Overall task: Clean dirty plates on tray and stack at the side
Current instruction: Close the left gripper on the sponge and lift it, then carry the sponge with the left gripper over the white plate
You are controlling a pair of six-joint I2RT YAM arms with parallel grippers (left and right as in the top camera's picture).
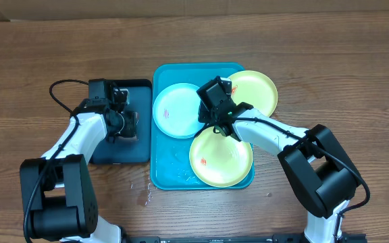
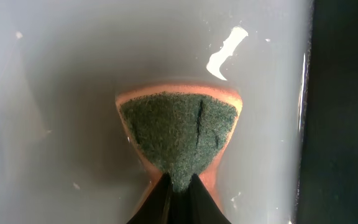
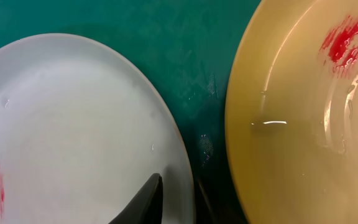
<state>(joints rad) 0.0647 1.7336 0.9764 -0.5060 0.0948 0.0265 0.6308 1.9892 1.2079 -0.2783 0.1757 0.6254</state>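
Plates [image 1: 181, 116] lie on the turquoise tray [image 1: 169, 165] in the middle of the bench [image 1: 329, 54]. A blue plate [image 1: 173, 108] is far left, one yellow-green plate [image 1: 255, 91] overhangs the far right rim, and a second yellow-green plate [image 1: 220, 160] is nearest. The right tool [image 1: 216, 113] is at the blue plate's right edge with one finger [image 3: 149, 200] over its rim; it is part open. The left tool [image 1: 123, 123], over a dark tray [image 1: 137, 152], pinches a sponge [image 2: 179, 134].

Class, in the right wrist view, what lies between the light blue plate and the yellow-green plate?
Only a bare strip of the turquoise tray separates the light blue plate from the yellow-green plate, seen in the right wrist view.
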